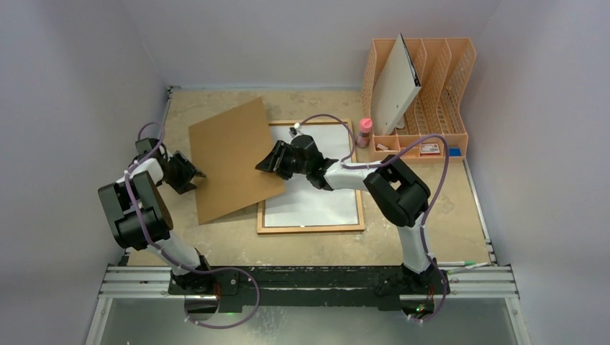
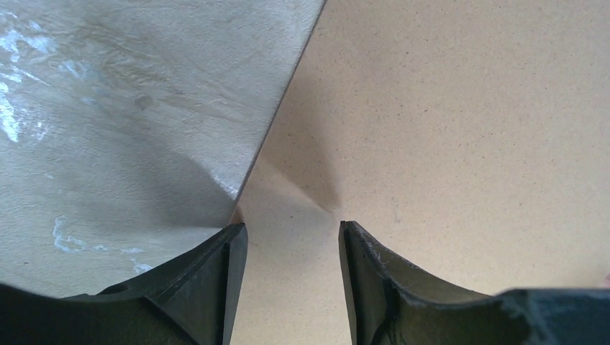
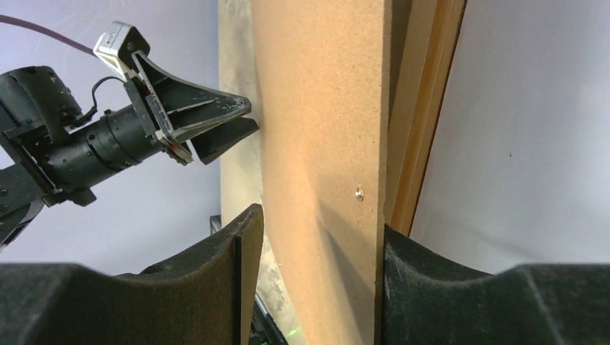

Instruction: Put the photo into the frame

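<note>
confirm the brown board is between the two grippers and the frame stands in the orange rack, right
No: the frame lies flat on the table, not in the rack; the top view shows it. The board is indeed between the left gripper and right gripper.

Frame (image 1: 311, 229): thin light-brown wooden rim, rectangular, undamaged.
Pose: lies flat on the table, long sides running away from the arms.
Place: centre-right of the table.
Inside: plain white face.
Left side: partly under the tilted brown board (image 1: 234, 158).
Photo: no printed picture shows in any view.
</note>
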